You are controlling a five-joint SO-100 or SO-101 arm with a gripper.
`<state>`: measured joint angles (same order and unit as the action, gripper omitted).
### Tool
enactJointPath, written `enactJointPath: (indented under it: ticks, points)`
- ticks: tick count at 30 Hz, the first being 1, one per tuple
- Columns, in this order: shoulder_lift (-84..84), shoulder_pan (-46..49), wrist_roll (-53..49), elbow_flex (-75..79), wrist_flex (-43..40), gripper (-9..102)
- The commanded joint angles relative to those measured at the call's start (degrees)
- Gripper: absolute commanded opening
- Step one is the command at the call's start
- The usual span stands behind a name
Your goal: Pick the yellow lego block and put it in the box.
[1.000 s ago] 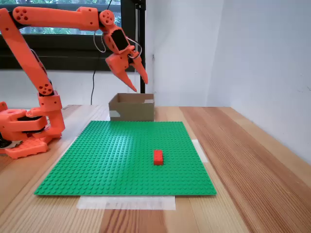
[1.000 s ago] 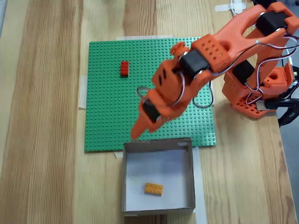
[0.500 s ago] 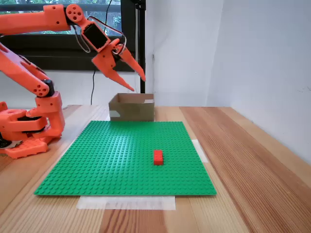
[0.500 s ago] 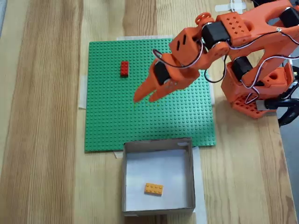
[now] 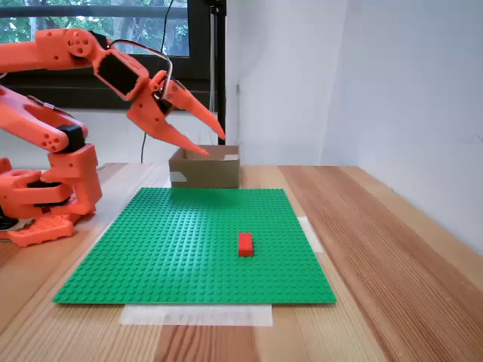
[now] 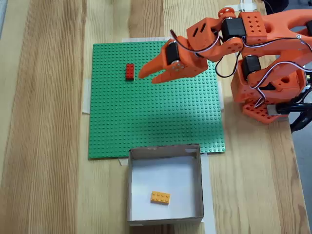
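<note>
Orange plastic gripper [image 6: 148, 75] [image 5: 211, 143]: the 2 jaws are standing parted and are carrying nothing, tips pointing forward and slightly down. In the top-down fixed view it is hanging above the green baseplate [image 6: 156, 122], well apart from the box [image 6: 129, 185] and near the red brick [image 6: 129, 71]. In the low fixed view it is riding high in the air, level with the top of the box [image 5: 204, 170] behind it.

Yellow lego block [image 6: 160, 197]: 1 piece, lying flat on the box floor, near the wall farthest from the baseplate, touching no wall.

Task state, as a judgement: the pick and the placing are looking done, since the block is sitting inside the box and the jaws are released and clear of it. What is left seems to be no more than parking the arm [image 6: 263, 44].

Surroundings, placed from the baseplate:
- Red brick [image 5: 245, 243]: 1 piece, sitting on the studs, not the task's thing.
- Box: just off 1 edge of the baseplate, flaps short.
- Arm base [image 5: 45, 204]: beside another edge, on the wooden table [image 6: 48, 122].
- Pale tape strips [image 5: 196, 314]: peeking out from under the baseplate's edges.

Obstructions: nothing is standing between gripper and box. The red brick is the only loose thing near the jaws, and a low sweep could knock it.
</note>
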<state>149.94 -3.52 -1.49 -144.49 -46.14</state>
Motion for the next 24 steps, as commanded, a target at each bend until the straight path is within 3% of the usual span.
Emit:
enactJointPath:
  ticks: [1, 24]
  points:
    - [3.8, 1.0, 0.3, -1.4, 0.6, 17]
    - [25.2, 4.3, 1.2, -19.1, -2.1, 15]
